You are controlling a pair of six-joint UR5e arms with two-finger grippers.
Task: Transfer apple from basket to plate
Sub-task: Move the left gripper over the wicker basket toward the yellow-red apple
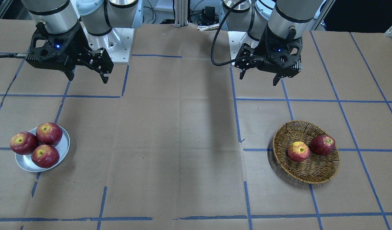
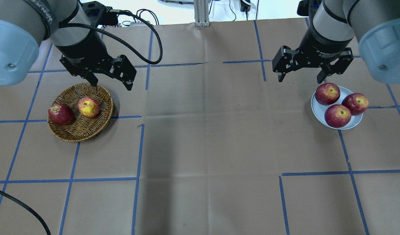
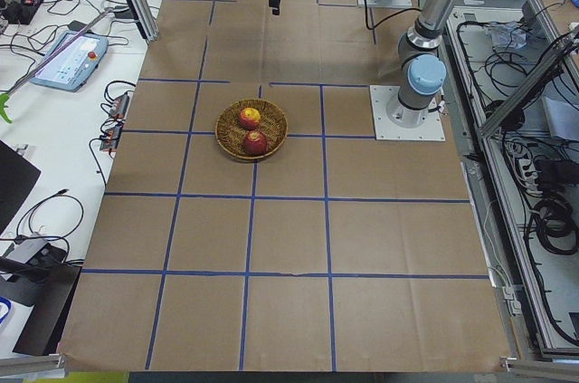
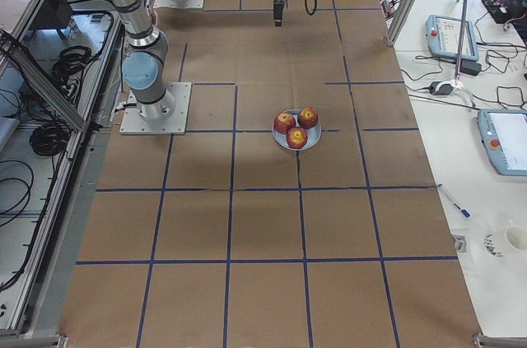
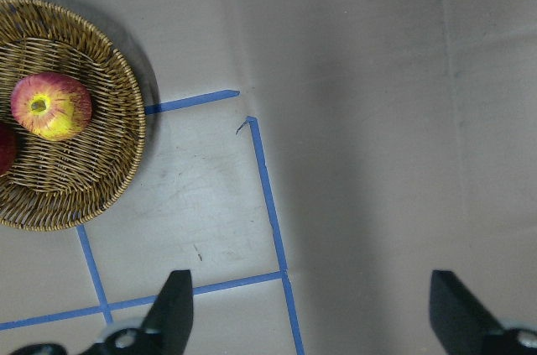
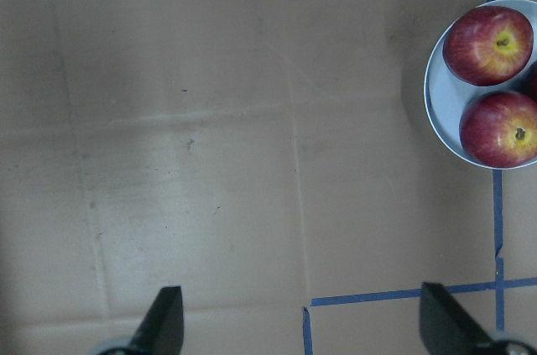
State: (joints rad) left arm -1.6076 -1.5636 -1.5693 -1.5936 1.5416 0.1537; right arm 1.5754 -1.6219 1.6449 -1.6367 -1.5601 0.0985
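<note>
The pinkish-red apple (image 2: 88,107) with a yellow patch round its stem lies in the wicker basket (image 2: 79,132), beside a darker red apple (image 2: 60,114). It also shows in the front view (image 1: 298,151) and the left wrist view (image 5: 50,105). My left gripper (image 2: 112,85) hangs open and empty above the table, just behind the basket's far rim. The silver plate (image 2: 315,106) holds three dark red apples. My right gripper (image 2: 299,80) is open and empty, above the table just behind the plate and toward the middle of the table.
The table is covered in brown cardboard with a blue tape grid. Both arm bases (image 1: 113,38) stand at the back edge. A black cable (image 2: 147,36) loops off the left arm. Tablets (image 3: 68,57) and cables lie on a side bench.
</note>
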